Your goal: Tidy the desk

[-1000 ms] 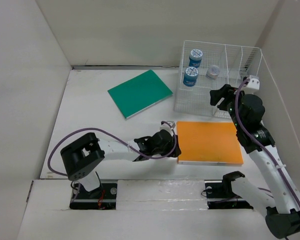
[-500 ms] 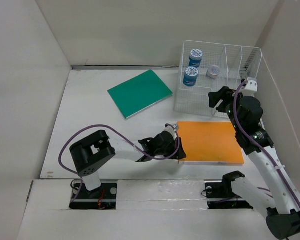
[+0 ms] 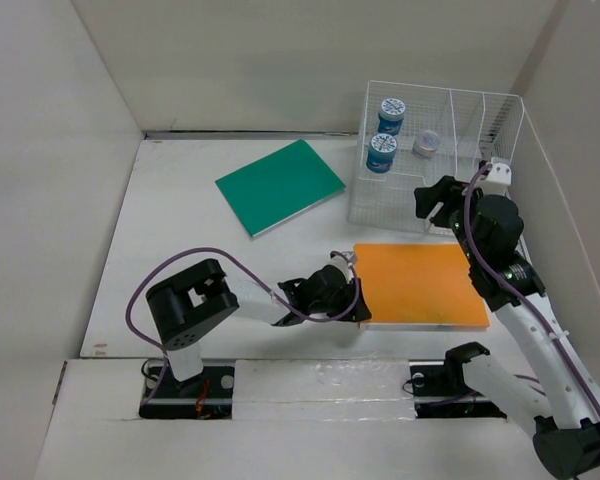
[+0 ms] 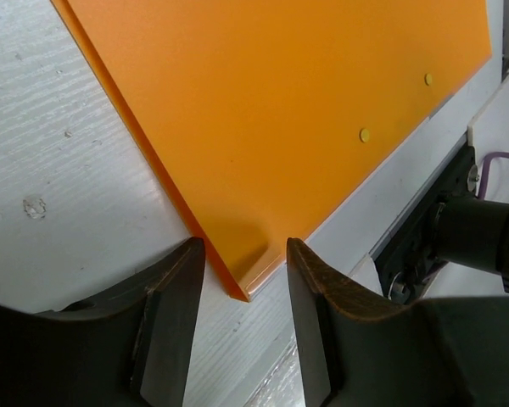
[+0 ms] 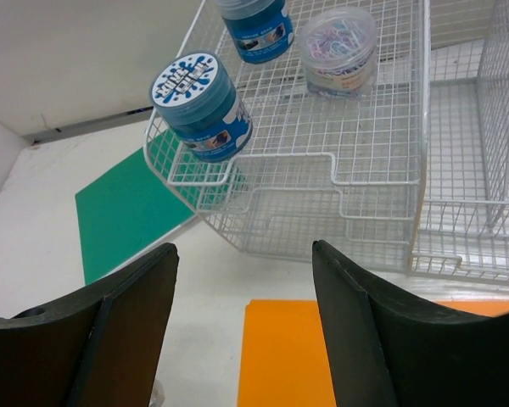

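- Two end effectors in view, which one is on the orange board [image 3: 418, 285]?
- Left end effector [image 4: 244, 254]. It's low on the counter [image 3: 180, 230], and the board's near left corner sits in the gap between its fingers [image 4: 171, 314]. Narrow gap, and I can't see anything pinched.
- Board axis?
- Flat on the counter, long side running left to right in the top view, away from the left end effector toward the right arm. So the board lies straight ahead of the fingers, corner first.
- Right end effector [image 5: 242, 254]?
- Up off the counter, over the board's far edge, just in front of the wire rack [image 3: 440, 160]. Fingers wide apart, empty. I judge it worse placed for a grip than the left.
- Surface?
- Board looks thin, smooth and stiff; counter is matte white. The edge lies flush, so a pinch probably needs the corner lifted first. It may slip.
- Room?
- Bare counter left of the board up to the green board [image 3: 280, 185], well apart. The rack is just beyond the far edge and holds two blue jars [image 3: 382, 152] and a clip jar [image 3: 427, 143]. Walls [image 3: 570, 120] are close on the right.
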Motion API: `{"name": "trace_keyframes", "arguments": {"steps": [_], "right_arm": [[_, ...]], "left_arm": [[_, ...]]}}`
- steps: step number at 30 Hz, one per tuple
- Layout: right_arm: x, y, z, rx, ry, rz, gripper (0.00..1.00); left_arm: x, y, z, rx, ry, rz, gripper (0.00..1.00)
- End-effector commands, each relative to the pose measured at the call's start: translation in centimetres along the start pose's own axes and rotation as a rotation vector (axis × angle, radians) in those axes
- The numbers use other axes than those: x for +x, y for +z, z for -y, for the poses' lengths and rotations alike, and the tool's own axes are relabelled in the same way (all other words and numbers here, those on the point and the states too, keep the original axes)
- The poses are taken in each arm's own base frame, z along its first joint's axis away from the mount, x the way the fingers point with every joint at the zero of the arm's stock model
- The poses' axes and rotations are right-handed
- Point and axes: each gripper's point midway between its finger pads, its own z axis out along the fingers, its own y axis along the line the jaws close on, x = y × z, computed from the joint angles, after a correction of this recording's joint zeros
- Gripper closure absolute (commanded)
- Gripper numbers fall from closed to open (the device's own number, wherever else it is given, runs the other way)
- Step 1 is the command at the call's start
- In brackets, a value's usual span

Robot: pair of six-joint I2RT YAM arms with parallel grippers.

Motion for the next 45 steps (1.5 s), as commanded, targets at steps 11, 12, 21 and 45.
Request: {"name": "trace_keyframes", "arguments": {"steps": [11,12,21,45], "right_arm": [[1.8,-0.1,-0.8,-0.054,0.024,0.003,0.35],[2.1,-0.2,-1.0,-0.060,0.022,-0.001,0.35],[5.0,-1.3,1.1,0.021,0.035,-0.026,0.34],[8.5,-0.5,2.9,0.096,0.042,-0.095,0.69]], "left_arm": [[-0.3,-0.1,1.7,0.136,-0.066,0.058,1.00],[-0.5,-0.2,1.8,0.138,-0.075,0.068,1.00],[0.3,-0.7,0.9,0.148,-0.111,0.075,0.99],[0.9,-0.4,3.2,0.283,-0.152,0.027,0.70]]}}
